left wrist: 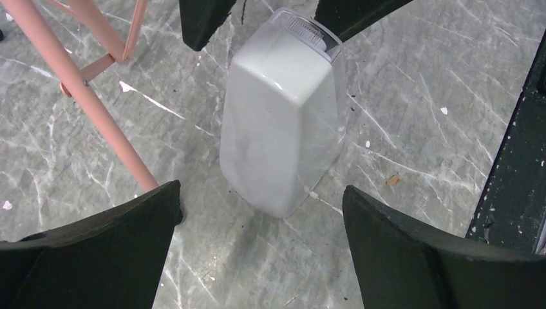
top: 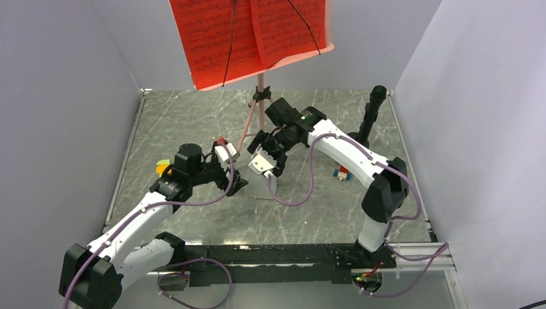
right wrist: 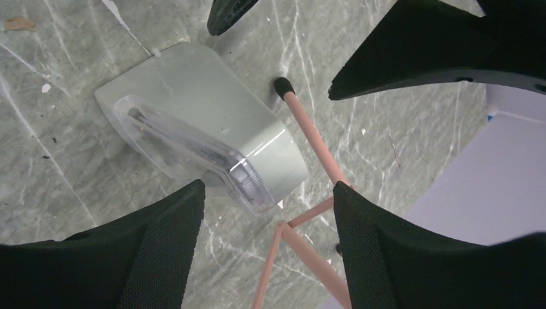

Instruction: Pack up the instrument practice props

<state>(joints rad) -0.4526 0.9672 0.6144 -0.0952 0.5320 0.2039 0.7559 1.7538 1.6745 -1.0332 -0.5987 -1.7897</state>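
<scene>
The white wedge-shaped metronome (top: 260, 187) stands upright on the marble table beside a leg of the pink music stand (top: 248, 128). Red sheet-music pages (top: 248, 35) rest on the stand's desk at the back. My left gripper (top: 235, 176) is open and empty, just left of the metronome; in the left wrist view the left gripper (left wrist: 261, 190) has the metronome (left wrist: 283, 122) just ahead of its fingertips. My right gripper (top: 268, 165) is open and empty above the metronome (right wrist: 199, 138), over the pink leg (right wrist: 315, 145) in the right wrist view (right wrist: 269, 187).
Multicoloured toy blocks lie at the right (top: 342, 172) and by my left arm (top: 162, 168). A black post (top: 372, 112) stands at the back right. Grey walls close in the table on three sides. The stand's other legs (left wrist: 96, 109) spread close by.
</scene>
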